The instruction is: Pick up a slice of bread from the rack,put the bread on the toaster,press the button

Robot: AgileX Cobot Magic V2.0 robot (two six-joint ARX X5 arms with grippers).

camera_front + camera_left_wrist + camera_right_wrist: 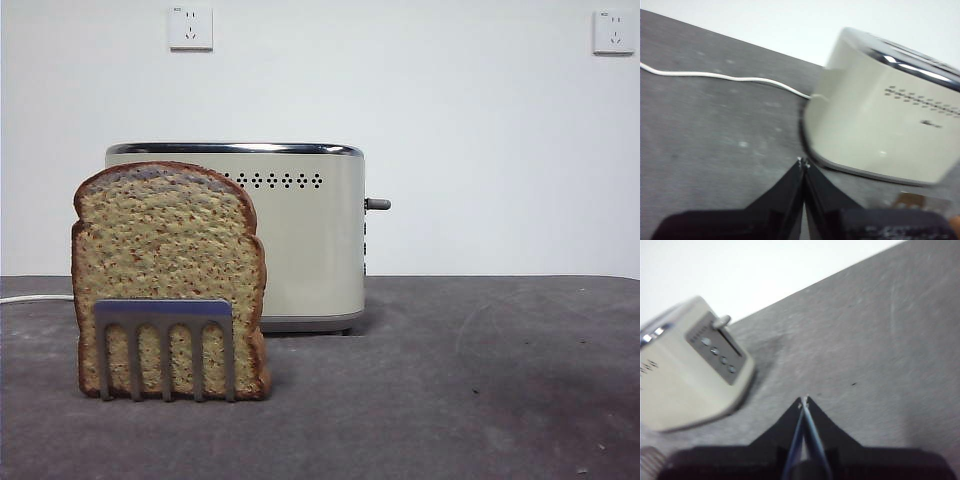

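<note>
The slice of bread (168, 262) stands upright in the steel rack (166, 345) at the front left of the table. The cream toaster (295, 235) stands behind it, its lever (377, 204) on the right end. In the left wrist view my left gripper (803, 162) is shut and empty above the table, with the toaster (880, 115) ahead of it and a bit of the rack (920, 201) at the picture's edge. In the right wrist view my right gripper (805, 400) is shut and empty above the table beside the toaster's lever end (715, 347). Neither gripper shows in the front view.
A white power cord (725, 77) runs across the grey table (480, 380) from the toaster's left end; it also shows in the front view (35, 298). Two wall sockets (190, 28) sit on the white wall behind.
</note>
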